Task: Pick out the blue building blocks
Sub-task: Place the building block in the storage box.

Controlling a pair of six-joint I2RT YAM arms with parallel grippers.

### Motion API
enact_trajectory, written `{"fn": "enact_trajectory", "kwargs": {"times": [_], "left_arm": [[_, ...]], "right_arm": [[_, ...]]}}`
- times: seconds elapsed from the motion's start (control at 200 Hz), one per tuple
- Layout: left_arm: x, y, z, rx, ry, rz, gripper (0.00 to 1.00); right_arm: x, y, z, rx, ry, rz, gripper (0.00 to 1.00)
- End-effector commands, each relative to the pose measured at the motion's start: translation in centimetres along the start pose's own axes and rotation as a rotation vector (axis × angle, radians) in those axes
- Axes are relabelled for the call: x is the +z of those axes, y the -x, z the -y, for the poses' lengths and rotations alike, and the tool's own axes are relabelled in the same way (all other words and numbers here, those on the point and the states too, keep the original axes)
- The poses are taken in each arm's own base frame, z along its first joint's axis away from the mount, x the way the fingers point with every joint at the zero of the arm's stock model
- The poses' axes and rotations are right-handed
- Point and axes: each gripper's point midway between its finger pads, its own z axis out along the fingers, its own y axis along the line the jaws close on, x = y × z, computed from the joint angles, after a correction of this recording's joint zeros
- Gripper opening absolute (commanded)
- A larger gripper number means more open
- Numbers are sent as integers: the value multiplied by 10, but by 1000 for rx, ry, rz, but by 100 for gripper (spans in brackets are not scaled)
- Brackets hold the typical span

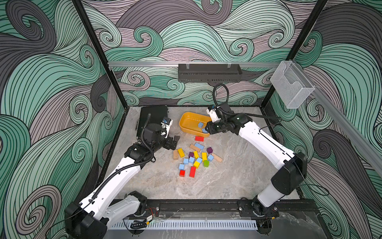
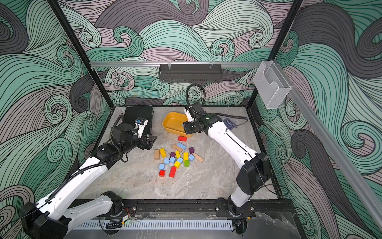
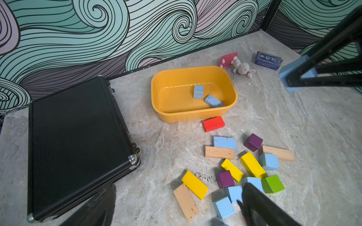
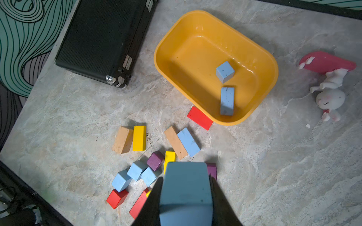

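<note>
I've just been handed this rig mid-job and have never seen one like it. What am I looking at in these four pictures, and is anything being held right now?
Two white robot arms stand at a marble table. Two pictures look down from overhead; the other two come from a camera on each arm's wrist. The right gripper is shut on a blue block by the yellow tub, which holds two blue blocks. The left gripper is open and empty beside the loose blocks: blue, yellow, red, purple, green and bare wood. A black case, a toy rabbit and a navy packet also lie there.
</note>
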Motion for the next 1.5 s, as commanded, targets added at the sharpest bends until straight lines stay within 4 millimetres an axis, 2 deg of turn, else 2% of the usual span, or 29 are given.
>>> {"fn": "enact_trajectory", "kwargs": {"times": [0.0,0.18,0.44,0.761,1.086,1.496], "left_arm": [[2,17,-1,-4,1,40,98],[10,20,-3,-3,11,47,98],[24,20,-4,-7,1,47,98],[46,14,-8,-34,23,68,99],[58,5,-13,-47,46,35,99],[76,-17,-10,-41,22,-23,99]], "right_arm": [[2,16,14,-15,-58,24,0],[17,32,22,5,-74,27,0],[47,39,36,21,-109,0,0],[88,38,57,34,-168,-50,0],[131,31,75,67,-204,-104,0],[170,27,99,71,-277,-137,0]]}}
